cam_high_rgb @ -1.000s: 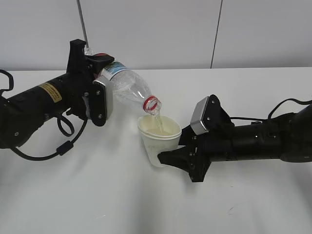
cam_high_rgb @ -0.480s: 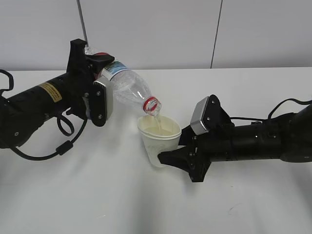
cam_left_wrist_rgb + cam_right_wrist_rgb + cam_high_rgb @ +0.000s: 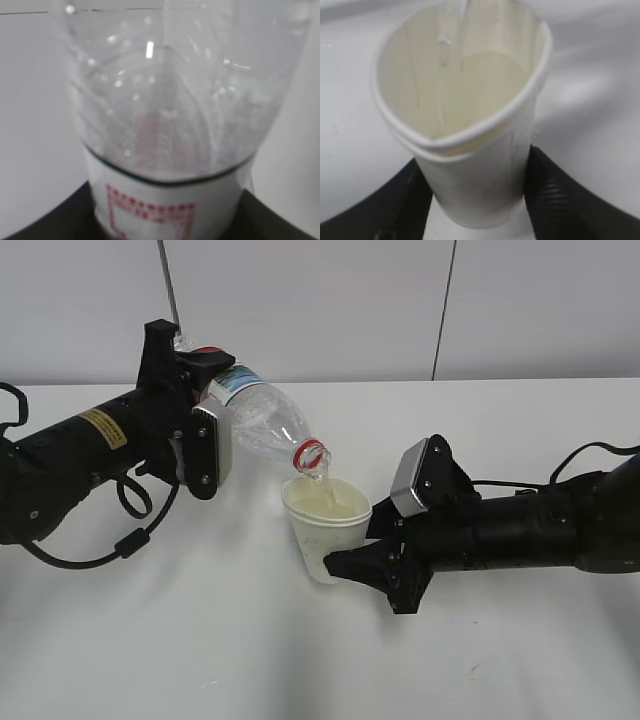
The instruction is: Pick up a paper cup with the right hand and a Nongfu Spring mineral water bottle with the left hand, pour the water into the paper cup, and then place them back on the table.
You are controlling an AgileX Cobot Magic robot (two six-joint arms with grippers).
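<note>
Mid-pour. Your left hand is clamped around the labelled body of the Nongfu Spring mineral water bottle, tilting it so the red-ringed mouth points toward 4 o'clock, right over the cup. That tilt lets the water run out in a thin stream. The left wrist view shows the clear bottle wall with black fingers on both sides of the label.

Your right hand grips the paper cup low on its wall, jaws closed against both sides; the right wrist view shows the cup pinched between the fingers. Cup leans slightly toward the bottle, at about 10 o'clock, rim just under the mouth to catch the stream. It looks lifted just off the table, though contact is hard to tell.

Water pools inside the cup, partly full. Judged: pouring step, both put-downs still left. Watch the grip, since the rim already looks squeezed oval.
</note>
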